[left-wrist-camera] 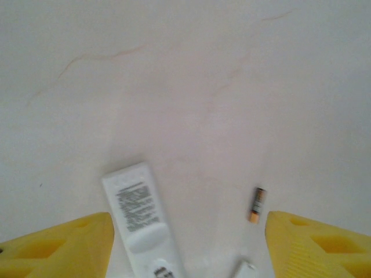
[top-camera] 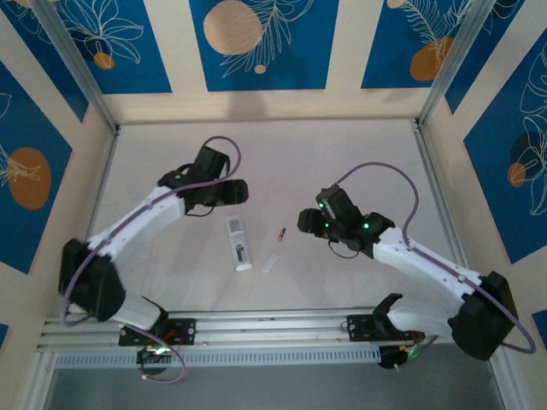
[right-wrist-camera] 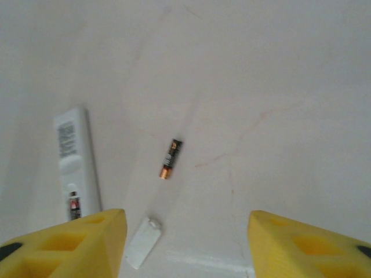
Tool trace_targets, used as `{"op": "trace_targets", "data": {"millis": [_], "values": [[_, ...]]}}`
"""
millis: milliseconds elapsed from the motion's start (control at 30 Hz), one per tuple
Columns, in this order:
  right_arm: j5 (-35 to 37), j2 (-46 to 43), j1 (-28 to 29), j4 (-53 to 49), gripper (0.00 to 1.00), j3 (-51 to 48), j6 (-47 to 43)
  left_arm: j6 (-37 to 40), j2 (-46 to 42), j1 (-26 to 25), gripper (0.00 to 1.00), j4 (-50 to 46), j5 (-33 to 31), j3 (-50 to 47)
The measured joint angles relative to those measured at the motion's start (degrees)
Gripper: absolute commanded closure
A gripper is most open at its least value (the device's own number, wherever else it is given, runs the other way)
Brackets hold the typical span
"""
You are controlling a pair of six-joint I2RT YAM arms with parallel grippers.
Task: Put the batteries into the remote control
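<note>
The white remote control (top-camera: 238, 243) lies back side up in the middle of the table, its printed label (left-wrist-camera: 134, 204) facing up. Its compartment is uncovered, with one battery (right-wrist-camera: 74, 206) lying inside. A second battery (top-camera: 279, 233), dark with a copper end, lies loose on the table just right of the remote (right-wrist-camera: 75, 168); it also shows in both wrist views (left-wrist-camera: 258, 204) (right-wrist-camera: 170, 158). My left gripper (top-camera: 235, 191) hovers open behind the remote's far end, holding nothing. My right gripper (top-camera: 306, 220) stands open right of the loose battery, also holding nothing.
A small flat white cover piece (top-camera: 270, 260) lies near the remote's near end, below the loose battery (right-wrist-camera: 143, 242). An aluminium rail (top-camera: 273, 325) runs along the near edge. Frame posts and patterned walls enclose the table.
</note>
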Motion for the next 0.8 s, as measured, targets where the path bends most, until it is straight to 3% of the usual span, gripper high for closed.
{"op": "trace_targets", "data": {"millis": [133,300,467,700,800], "values": [[-1.9,9.0,-0.4,-1.3,0.56,4.1,0.3,6.5,-13.3,-0.6,0.24,2.3,5.2,-5.0],[-3.5,18.8,0.3,-1.1,0.57,9.3,0.7,10.8,-23.3,-0.7,0.16,4.0,5.8,-11.8],[-3.8,27.5,2.0,-1.1,0.58,14.2,0.7,12.7,-26.5,-0.7,0.0,5.2,3.7,-16.6],[-3.5,36.1,4.1,-1.3,0.62,17.9,1.2,13.3,-27.6,-0.7,0.0,6.1,0.1,-17.9],[-3.5,38.8,4.6,-1.5,0.71,18.8,1.6,13.3,-27.8,-0.7,0.0,6.3,-1.1,-18.0]]}}
